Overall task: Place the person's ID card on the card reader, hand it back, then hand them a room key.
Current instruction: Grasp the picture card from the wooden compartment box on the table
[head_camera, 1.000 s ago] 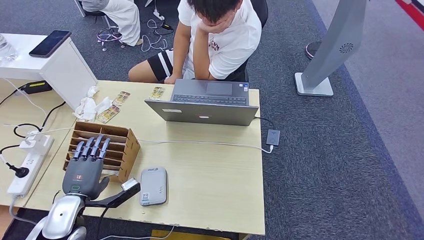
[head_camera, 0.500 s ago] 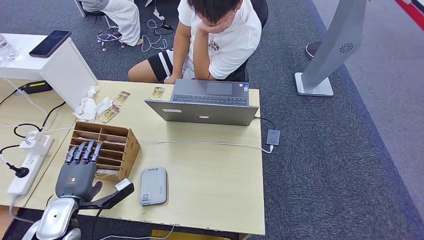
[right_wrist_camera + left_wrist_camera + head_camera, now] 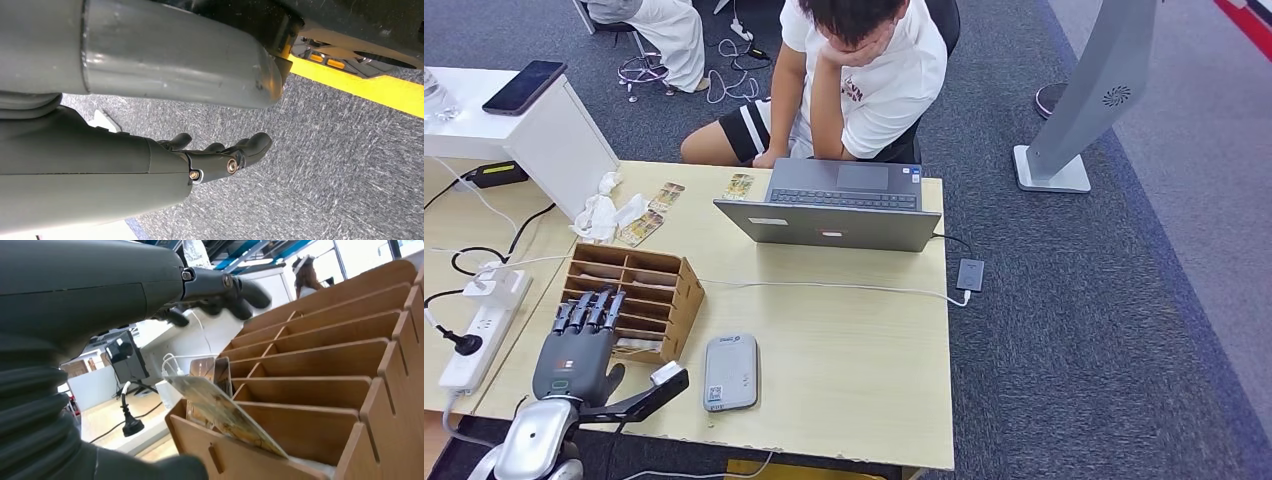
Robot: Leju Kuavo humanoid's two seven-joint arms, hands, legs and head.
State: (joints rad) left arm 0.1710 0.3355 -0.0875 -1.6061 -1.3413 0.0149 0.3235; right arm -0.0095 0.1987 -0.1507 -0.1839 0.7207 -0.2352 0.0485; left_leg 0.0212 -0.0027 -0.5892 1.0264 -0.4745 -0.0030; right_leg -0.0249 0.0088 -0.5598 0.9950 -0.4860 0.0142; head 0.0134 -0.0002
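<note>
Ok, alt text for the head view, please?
The robot's left hand, fingers apart, hovers at a wooden card rack on a desk, beside a grey card reader. Across it, a person sits behind a laptop.

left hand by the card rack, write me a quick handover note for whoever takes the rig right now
Left hand: open, fingers flat over the near edge of the rack, holding nothing.
Right hand: hanging over the floor, fingers loosely curled, nothing in it.
Cards: about three cards stand in the front slots of the rack, one of them leaning; three more cards lie on the desk near the person.
Reader: bare, beside the rack.
Done: nothing can be confirmed from here.
Left: probably pick a card from the rack and hand it over; check first whether the ID step has been done.
</note>
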